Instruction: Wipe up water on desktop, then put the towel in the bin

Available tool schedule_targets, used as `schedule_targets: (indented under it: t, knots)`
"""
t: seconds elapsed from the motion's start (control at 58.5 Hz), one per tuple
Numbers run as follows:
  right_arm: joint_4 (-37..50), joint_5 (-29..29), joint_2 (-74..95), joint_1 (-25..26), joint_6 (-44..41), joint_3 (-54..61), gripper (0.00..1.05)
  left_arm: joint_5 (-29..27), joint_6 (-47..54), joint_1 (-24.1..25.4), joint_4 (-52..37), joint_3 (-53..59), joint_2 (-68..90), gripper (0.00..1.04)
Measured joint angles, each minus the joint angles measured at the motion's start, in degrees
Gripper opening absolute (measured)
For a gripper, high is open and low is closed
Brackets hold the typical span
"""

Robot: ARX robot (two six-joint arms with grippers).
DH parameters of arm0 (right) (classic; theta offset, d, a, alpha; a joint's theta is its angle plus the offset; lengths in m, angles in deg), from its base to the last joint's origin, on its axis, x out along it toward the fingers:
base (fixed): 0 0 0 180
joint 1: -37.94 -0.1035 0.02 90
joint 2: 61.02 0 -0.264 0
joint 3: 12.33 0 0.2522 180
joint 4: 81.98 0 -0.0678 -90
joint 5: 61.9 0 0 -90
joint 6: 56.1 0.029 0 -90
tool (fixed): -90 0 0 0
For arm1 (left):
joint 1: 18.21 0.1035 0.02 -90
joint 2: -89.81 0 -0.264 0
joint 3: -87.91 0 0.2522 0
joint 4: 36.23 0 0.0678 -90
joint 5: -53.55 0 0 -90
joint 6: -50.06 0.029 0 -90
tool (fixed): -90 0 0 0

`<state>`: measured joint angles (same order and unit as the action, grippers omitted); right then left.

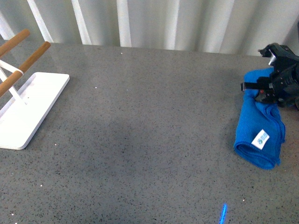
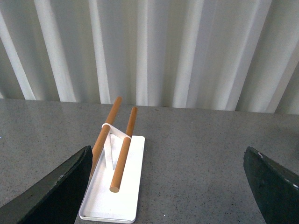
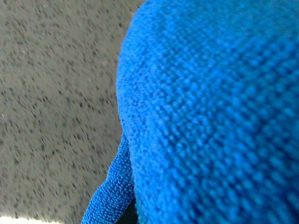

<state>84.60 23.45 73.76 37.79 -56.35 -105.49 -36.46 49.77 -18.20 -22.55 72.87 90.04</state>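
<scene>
Sitting on the towel's [image 1: 258, 135] far end, right gripper [image 1: 274, 88], nearly shut, left gripper [image 2: 167, 161] spread wide.

The speckled grey desk [image 1: 149, 140] fills the frame. A white-based rack [image 1: 35, 105] with wooden rods stands at middle left, and a folded blue towel [image 1: 257, 135] lies at middle right.

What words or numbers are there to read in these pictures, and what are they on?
White label on the blue towel: a small blue mark, too small to read.
No other writing shows, neither on the white rack nor on the desktop.
</scene>
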Motion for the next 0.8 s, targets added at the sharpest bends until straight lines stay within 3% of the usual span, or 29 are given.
schedule_targets:
  t: [0.256, 0.393, 0.615, 0.803]
  knots:
    - [-4.8, -3.3, 5.3, -6.8, -0.3, -12.6, 0.04, 0.0, 0.0, 0.0, 0.0, 0.0, 0.0, 0.98]
    - [-5.2, -4.9, 5.9, -11.1, 1.1, -14.0, 0.04, 0.0, 0.0, 0.0, 0.0, 0.0, 0.0, 0.98]
    - [-0.8, -7.9, 4.4, -17.0, 4.5, -7.9, 0.04, 0.0, 0.0, 0.0, 0.0, 0.0, 0.0, 0.98]
    - [3.3, -9.5, -0.9, -18.2, 7.0, 1.8, 0.04, 0.0, 0.0, 0.0, 0.0, 0.0, 0.0, 0.98]
